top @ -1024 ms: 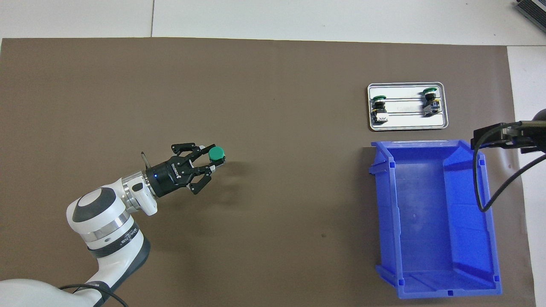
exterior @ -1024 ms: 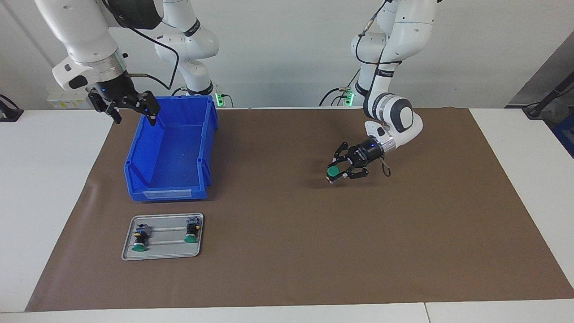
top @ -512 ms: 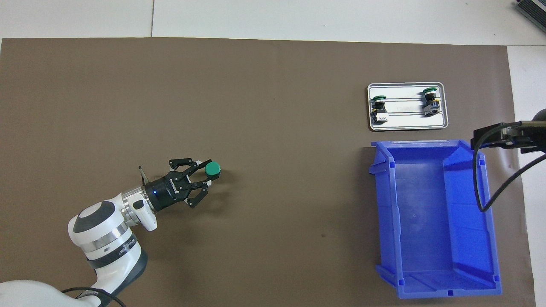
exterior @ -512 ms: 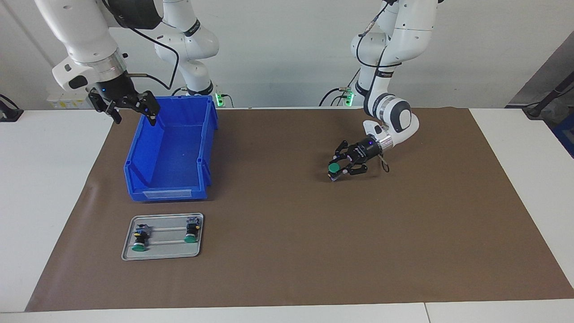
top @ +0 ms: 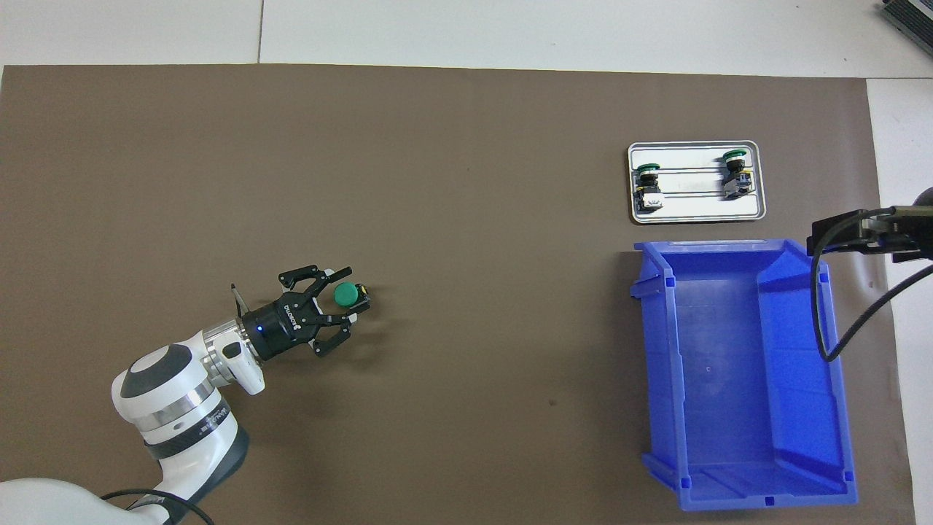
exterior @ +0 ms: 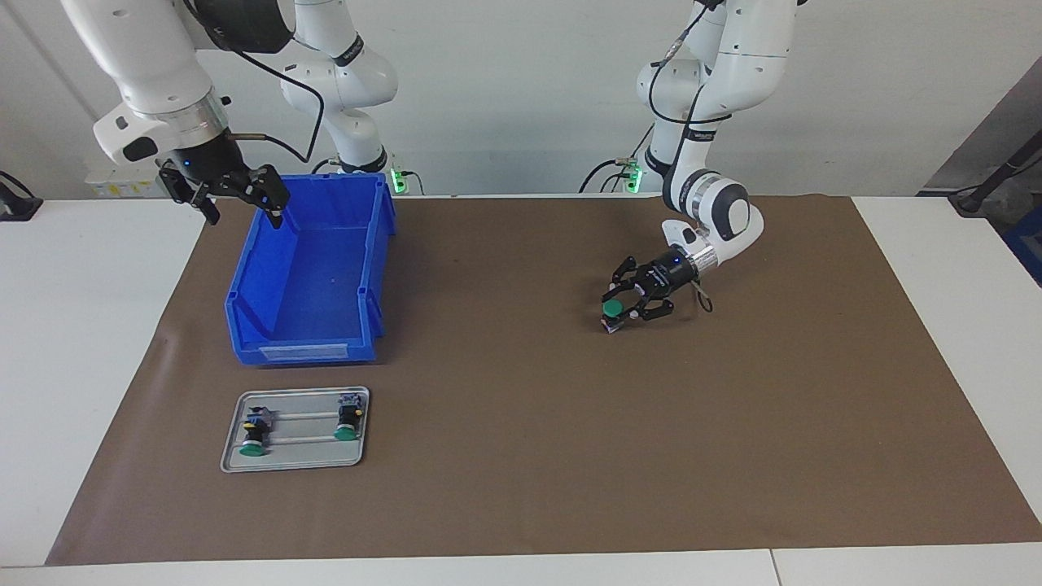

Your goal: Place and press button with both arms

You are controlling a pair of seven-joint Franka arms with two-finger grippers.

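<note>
My left gripper [exterior: 616,316] is opening around a green-capped button [exterior: 611,308], cap up, letting go of it low over the brown mat with its body at or just above the mat. Both also show in the overhead view: the left gripper [top: 355,305] and the button [top: 345,293]. My right gripper [exterior: 242,203] is open and empty, raised over the outer corner of the blue bin [exterior: 305,352] on the tray side; it waits there. In the overhead view the right gripper [top: 838,235] shows at the edge. Two more buttons [exterior: 254,439] [exterior: 347,426] lie on a metal tray [exterior: 293,464].
The blue bin [top: 758,502] stands toward the right arm's end of the table, with the tray [top: 696,213] just farther from the robots than it. The brown mat [exterior: 521,456] covers most of the table.
My left gripper has come down toward the mat with the button and drawn back a little toward the robots. The right arm has not moved.
</note>
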